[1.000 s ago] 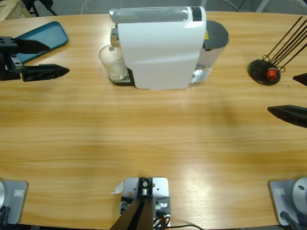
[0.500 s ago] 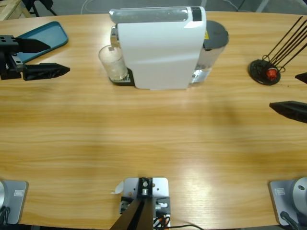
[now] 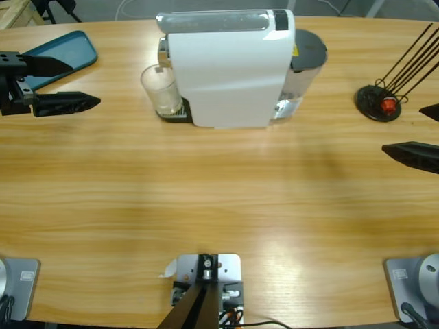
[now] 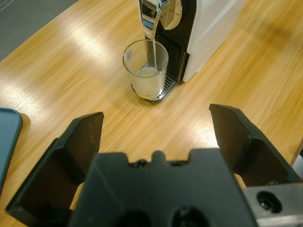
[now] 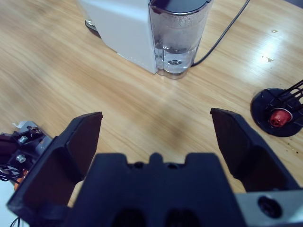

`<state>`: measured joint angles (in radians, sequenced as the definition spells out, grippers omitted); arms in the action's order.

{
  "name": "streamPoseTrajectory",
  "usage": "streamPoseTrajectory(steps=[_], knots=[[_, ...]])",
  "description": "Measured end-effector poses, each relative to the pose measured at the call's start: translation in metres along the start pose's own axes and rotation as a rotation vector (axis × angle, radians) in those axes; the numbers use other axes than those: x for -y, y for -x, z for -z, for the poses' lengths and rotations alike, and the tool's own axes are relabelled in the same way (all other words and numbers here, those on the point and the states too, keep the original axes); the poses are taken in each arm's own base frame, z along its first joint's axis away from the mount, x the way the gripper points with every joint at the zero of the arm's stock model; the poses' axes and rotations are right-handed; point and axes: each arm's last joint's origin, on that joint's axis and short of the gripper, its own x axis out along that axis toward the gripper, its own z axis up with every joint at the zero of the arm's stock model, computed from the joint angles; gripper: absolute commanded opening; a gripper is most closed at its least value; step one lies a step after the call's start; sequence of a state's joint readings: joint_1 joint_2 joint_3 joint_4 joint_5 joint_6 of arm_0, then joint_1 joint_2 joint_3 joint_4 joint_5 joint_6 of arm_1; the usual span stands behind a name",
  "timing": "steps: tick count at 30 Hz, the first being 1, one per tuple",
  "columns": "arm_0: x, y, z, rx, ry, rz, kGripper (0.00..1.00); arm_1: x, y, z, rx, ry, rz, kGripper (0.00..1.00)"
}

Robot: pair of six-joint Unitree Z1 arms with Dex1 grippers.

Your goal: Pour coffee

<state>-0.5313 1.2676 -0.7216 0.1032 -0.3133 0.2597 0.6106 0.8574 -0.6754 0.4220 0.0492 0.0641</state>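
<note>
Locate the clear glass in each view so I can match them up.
High view: glass upper left of centre, beside the white coffee machine.
Left wrist view: glass top centre, under the spout.
Right wrist view: not in it.
Shared landmark: the coffee machine, in all three views.

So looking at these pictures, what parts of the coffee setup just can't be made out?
- Coffee machine, high view: its white body hides the spout; only the left wrist view shows liquid streaming into the glass.
- Capsule holder, high view: its black rods are cut off by the right edge.
- Blue tray, high view: partly covered by the left gripper.
- Right gripper, high view: mostly cut off by the edge.
</note>
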Motion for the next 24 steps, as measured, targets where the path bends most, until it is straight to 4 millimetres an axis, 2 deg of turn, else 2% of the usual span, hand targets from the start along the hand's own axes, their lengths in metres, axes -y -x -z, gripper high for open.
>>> streamPoseTrajectory(steps=[24], knots=[[0.0020, 0.0004, -0.0007, 0.009, -0.008, 0.006, 0.968, 0.0005, -0.0040, 0.0040, -0.010, -0.036, 0.002, 1.000]])
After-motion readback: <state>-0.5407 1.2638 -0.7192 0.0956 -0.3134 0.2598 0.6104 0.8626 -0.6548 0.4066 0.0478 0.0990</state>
